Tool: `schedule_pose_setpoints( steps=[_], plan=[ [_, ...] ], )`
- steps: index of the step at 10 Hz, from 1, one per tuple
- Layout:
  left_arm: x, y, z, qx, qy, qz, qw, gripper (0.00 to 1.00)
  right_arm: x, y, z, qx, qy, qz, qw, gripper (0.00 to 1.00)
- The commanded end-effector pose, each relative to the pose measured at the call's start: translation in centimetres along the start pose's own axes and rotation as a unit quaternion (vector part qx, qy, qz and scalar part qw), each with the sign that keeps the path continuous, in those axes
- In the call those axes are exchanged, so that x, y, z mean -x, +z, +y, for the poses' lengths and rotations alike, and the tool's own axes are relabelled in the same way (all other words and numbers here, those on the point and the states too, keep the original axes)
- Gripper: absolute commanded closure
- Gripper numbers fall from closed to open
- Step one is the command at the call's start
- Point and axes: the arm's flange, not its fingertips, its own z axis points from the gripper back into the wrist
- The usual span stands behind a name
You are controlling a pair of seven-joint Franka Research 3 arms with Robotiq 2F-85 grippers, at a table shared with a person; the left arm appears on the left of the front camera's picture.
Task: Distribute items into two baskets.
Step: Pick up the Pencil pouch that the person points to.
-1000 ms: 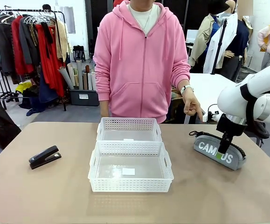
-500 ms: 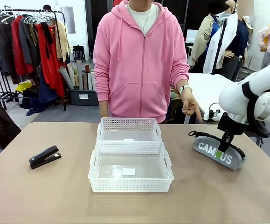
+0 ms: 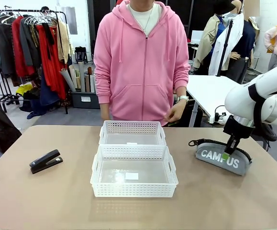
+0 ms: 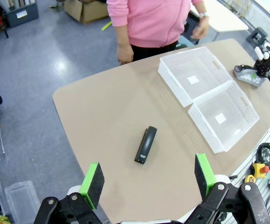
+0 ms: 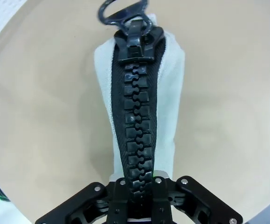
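Grey fabric zip pouch with white "CAMPUS" lettering lay near the tan table's right edge, the right gripper clamped on its top. Two white lattice plastic baskets touched mid-table, and a black stapler lay near the left edge. From the left wrist, the left gripper held its fingers wide apart above the stapler. From the right wrist, fingers pinched the pouch's black zip.

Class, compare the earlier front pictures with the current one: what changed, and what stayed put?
The right claw closed on the grey pouch along its zip; the pouch shifted slightly left. The person's hand stopped pointing and drew back. The stapler, near basket and far basket stayed put.
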Motion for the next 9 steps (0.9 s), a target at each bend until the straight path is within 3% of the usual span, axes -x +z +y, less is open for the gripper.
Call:
schedule_pose_setpoints(
  steps=[1,6,8,9],
  plan=[
    [0.1,-0.1,0.1,0.009,-0.006,-0.007,1.0,0.0,0.1,0.5,-0.4,-0.004,0.016,-0.013,1.0,1.0],
    [0.1,-0.1,0.1,0.009,-0.006,-0.007,1.0,0.0,-0.1,1.6,-0.4,0.004,0.025,-0.012,1.0,1.0],
    [0.1,-0.1,0.1,0.009,-0.006,-0.007,1.0,0.0,-0.8,5.7,0.7,0.01,0.055,-0.003,0.998,1.0],
    [0.1,-0.1,0.1,0.009,-0.006,-0.007,1.0,0.0,-1.3,8.4,1.3,0.008,0.07,-0.029,0.997,1.0]
  ],
)
